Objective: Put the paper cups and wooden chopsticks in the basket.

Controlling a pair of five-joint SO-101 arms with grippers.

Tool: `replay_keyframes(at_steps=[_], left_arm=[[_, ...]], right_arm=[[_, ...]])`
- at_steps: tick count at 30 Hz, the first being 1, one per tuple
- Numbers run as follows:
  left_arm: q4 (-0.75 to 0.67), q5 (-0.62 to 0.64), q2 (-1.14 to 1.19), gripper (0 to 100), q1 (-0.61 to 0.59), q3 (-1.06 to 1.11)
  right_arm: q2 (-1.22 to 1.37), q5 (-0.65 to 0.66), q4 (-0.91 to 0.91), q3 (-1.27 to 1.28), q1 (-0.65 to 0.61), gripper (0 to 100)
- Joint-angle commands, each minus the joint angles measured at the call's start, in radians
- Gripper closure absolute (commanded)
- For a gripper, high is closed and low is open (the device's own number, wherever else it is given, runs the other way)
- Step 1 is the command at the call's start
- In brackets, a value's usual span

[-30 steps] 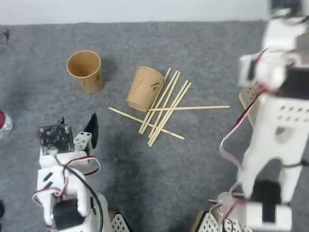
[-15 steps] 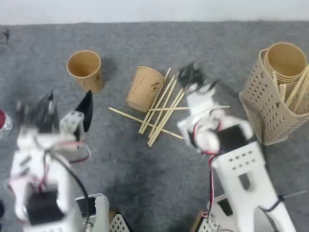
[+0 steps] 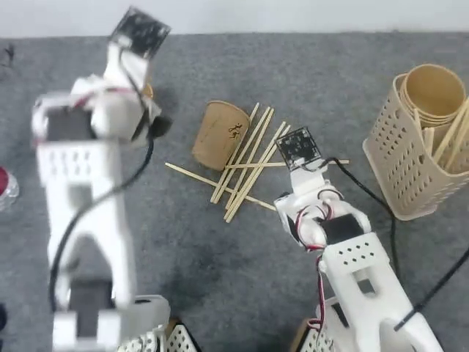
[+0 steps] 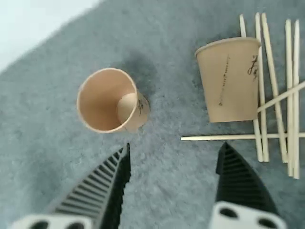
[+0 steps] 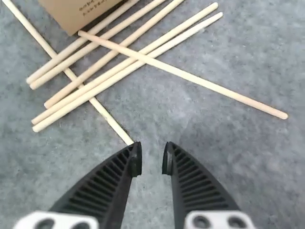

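Note:
One paper cup (image 4: 109, 107) stands upright on the grey carpet, and my left gripper (image 4: 175, 155) hangs open just short of it. In the high view the left arm (image 3: 95, 125) covers most of that cup. A second cup (image 3: 220, 136) (image 4: 231, 78) lies on its side against the pile of wooden chopsticks (image 3: 249, 161) (image 5: 128, 62). My right gripper (image 5: 151, 150) hovers low over the carpet beside the end of one chopstick, its fingers a narrow gap apart and holding nothing. At the right stands the beige perforated basket (image 3: 396, 158), which holds stacked cups (image 3: 432, 92) and some chopsticks.
A red-capped object (image 3: 4, 187) sits at the left edge. A pale wall strip runs along the far edge of the carpet. White perforated parts (image 3: 176, 339) lie by the arm bases at the front. Bare carpet spans the front middle.
The left arm swung from the front left out over the upright cup. The right arm came from the basket side to the chopstick pile and lowered there.

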Motion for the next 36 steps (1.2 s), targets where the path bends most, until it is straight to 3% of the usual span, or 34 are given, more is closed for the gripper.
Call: replay_keyframes(at_steps=[1,11,18,23,30,36], left_arm=[[0.049,-0.018,0.328,72,-0.023,-0.364],[0.143,-0.018,0.904,72,-0.126,-0.911],[0.255,-0.023,1.177,72,-0.095,-1.194],[0.256,-0.023,1.275,75,-0.089,-1.274],[0.265,-0.123,1.298,99,-0.091,-1.283],[0.269,-0.132,1.249,99,-0.109,-1.274]], right_arm=[[-0.025,-0.011,-0.059,0.006,0.015,89.8],[-0.025,-0.011,-0.079,0.018,0.012,89.8],[-0.025,-0.009,-0.102,0.032,0.012,89.8],[-0.025,-0.009,-0.102,0.032,0.015,89.8],[-0.025,-0.009,-0.102,0.031,0.015,89.8],[-0.025,-0.009,-0.101,0.031,0.015,89.8]])
